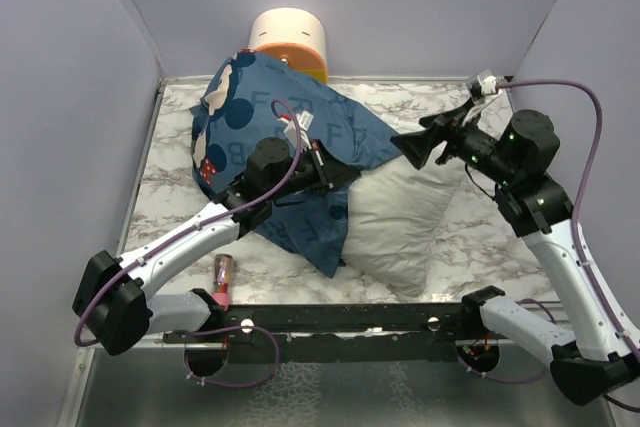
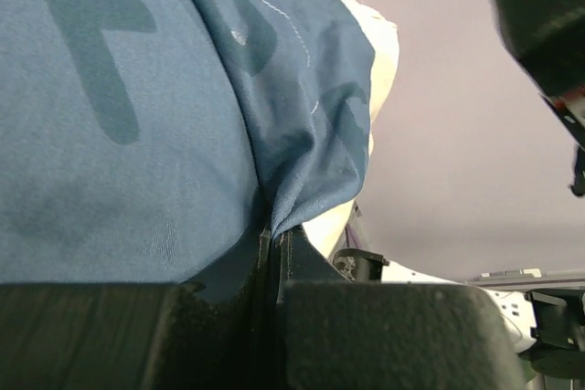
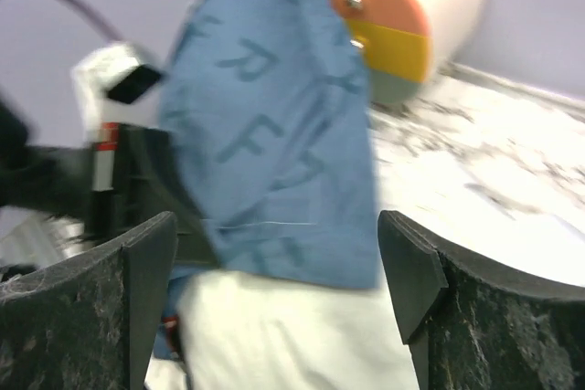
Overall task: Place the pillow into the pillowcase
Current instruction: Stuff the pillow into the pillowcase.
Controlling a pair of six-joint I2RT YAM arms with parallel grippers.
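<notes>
Left gripper point(image 2: 277, 271) clamped on the pillowcase point(image 1: 265, 112) hem, frame centre. Right gripper point(image 3: 274, 262) spread wide, holding nothing. Pillow point(image 1: 400, 222) lies lower centre-right, its far part covered by the pillowcase. Legible print: "F", "R". Cream-and-orange cylinder point(image 1: 290, 39) top centre.

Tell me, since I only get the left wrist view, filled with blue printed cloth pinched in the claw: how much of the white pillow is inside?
Observer: From above, roughly the near right half of the plump white fabric pillow sticks out of the blue printed cloth pillowcase.
Operator: Is the right claw holding anything?
Observer: No, the right claw is open, pointing at the pillowcase's edge.
Operator: Anything else on the table?
Observer: A cream-and-orange cylinder sits behind the pillowcase.
</notes>
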